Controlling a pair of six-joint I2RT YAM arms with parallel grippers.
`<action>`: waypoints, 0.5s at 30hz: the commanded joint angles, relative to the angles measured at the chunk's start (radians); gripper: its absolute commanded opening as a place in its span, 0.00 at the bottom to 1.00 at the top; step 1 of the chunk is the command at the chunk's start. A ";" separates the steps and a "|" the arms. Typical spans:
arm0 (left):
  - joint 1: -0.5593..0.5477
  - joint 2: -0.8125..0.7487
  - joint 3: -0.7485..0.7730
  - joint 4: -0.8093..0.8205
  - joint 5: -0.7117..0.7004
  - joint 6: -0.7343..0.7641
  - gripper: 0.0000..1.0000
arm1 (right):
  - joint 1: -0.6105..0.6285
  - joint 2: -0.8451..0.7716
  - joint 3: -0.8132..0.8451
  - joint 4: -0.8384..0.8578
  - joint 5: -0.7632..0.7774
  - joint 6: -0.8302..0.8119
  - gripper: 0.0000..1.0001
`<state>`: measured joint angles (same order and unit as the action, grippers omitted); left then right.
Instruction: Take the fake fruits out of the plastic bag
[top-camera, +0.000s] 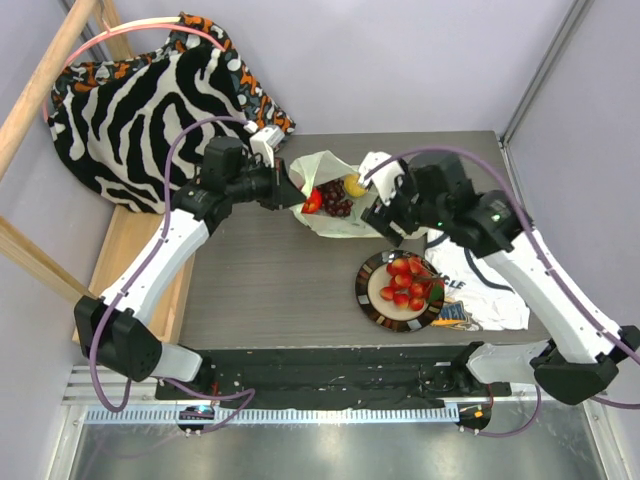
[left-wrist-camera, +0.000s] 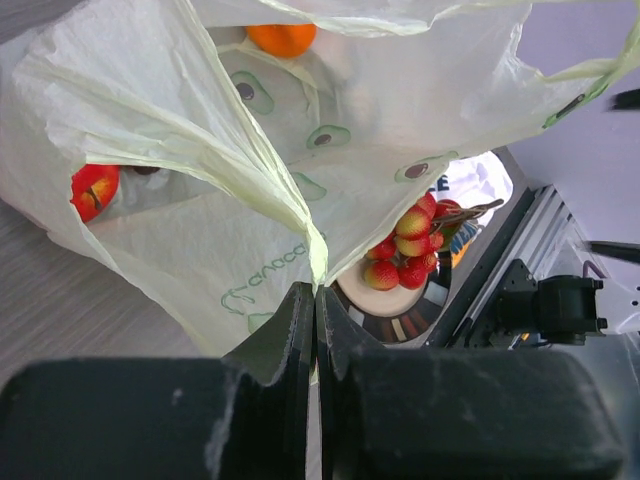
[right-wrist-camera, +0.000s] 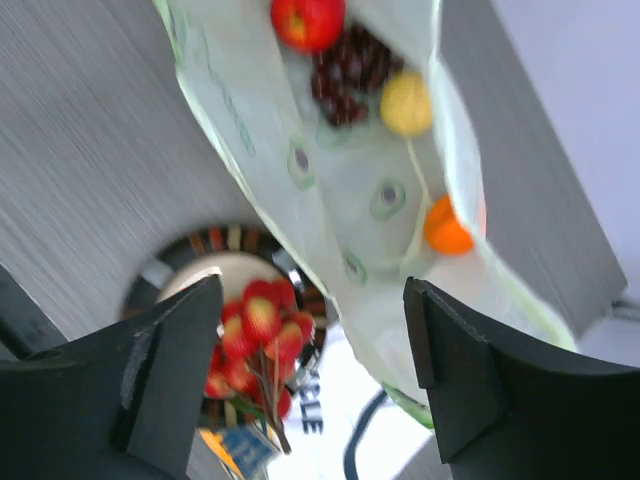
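Bright, even overhead light, soft shadows on the surface (top-camera: 260, 280) — right wrist view blurs throughout; left wrist's near jaws loom dark, unfocused.

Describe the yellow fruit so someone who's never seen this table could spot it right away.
On the dark table, find the pale green plastic bag lying between the two arms. In its open mouth, the yellow fruit sits beside the purple grapes and red apple; it is the only yellow one.
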<state>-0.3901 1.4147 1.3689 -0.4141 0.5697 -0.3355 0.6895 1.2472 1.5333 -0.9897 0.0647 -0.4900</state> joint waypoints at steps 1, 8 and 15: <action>0.003 -0.049 -0.037 0.055 0.041 -0.039 0.07 | -0.001 0.061 0.129 -0.068 -0.152 0.107 0.77; 0.003 -0.060 -0.031 0.058 0.055 -0.071 0.00 | -0.001 0.164 -0.022 0.184 0.026 -0.014 0.50; 0.003 -0.158 -0.120 0.025 0.085 -0.031 0.00 | -0.024 0.276 -0.153 0.318 0.184 0.039 0.43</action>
<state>-0.3901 1.3712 1.3079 -0.4004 0.6109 -0.3862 0.6819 1.5318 1.4105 -0.7746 0.1501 -0.4900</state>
